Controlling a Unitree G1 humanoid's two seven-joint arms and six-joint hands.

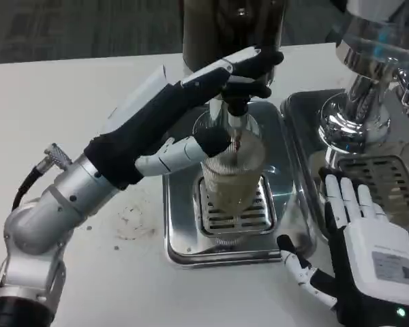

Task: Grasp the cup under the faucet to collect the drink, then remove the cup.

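Currently left hand (191, 112) hovers open near faucet (236, 116); cup sits on grille. Right hand (358, 238) rests open, fingers spread.

Counting it off now: one clear cup (233, 170) is sitting on the grille, and one faucet (236, 117) is hanging right above it. Two steel drip trays are showing, one (180, 225) under the cup and a second (303, 129) lying to the right. Two dispenser bodies are standing at the back, a dark one (218, 30) and a chrome one (375, 48). Two hands are working the table, left hand (184, 109), right hand (368, 252).
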